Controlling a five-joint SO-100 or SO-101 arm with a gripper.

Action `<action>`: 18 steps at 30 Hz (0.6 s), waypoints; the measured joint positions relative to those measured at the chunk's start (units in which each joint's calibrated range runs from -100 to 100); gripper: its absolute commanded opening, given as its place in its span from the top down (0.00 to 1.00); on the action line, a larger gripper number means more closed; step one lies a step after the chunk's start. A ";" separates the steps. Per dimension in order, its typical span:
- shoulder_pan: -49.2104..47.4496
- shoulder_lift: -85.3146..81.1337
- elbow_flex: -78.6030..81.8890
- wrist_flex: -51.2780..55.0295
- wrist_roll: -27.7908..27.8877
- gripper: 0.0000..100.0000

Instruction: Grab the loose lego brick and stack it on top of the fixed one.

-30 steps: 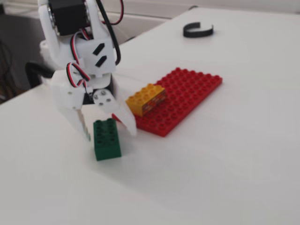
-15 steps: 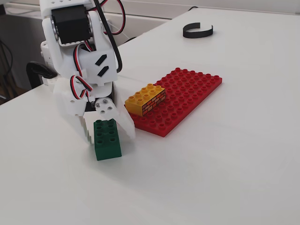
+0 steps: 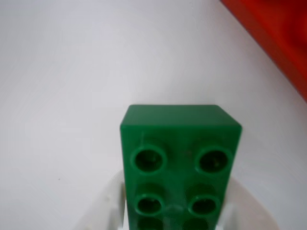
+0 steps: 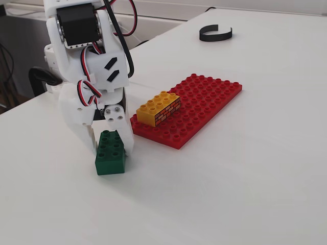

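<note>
There is one green brick, one yellow brick, one red plate and one black curved strip. All sit on one white table.

The green brick is smooth, shiny plastic, shaped like a box. It has round bumps on top in two rows. In the wrist view the green brick fills the middle, and six bumps show there, with the rest cut off at the bottom edge. The white fingers press on both of its long sides, so the gripper is pinching it. In the fixed view the back half of the brick sits between the fingers and the front half sticks out past their tips. The brick is down low by the table; I cannot tell if it touches.

The yellow brick is the same kind of shape, with a red and white wall picture on its side. It stands on the near corner of the red plate, just beside the fingers, to their right in the fixed view. The red plate is flat, thin and covered in many bumps.

The black strip is thin and bent like a letter C, far from the fingers.
</note>
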 measured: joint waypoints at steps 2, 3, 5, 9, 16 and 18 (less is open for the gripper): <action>0.00 -0.59 -0.54 1.81 -1.35 0.90; 0.00 -1.36 -1.26 2.59 -2.39 0.90; 0.00 -3.91 -3.42 4.15 -5.04 0.90; -1.11 -9.85 -6.93 8.03 -12.74 0.90; -5.71 -16.22 -5.58 15.98 -24.02 0.90; -7.49 -16.48 -2.25 15.72 -25.84 0.90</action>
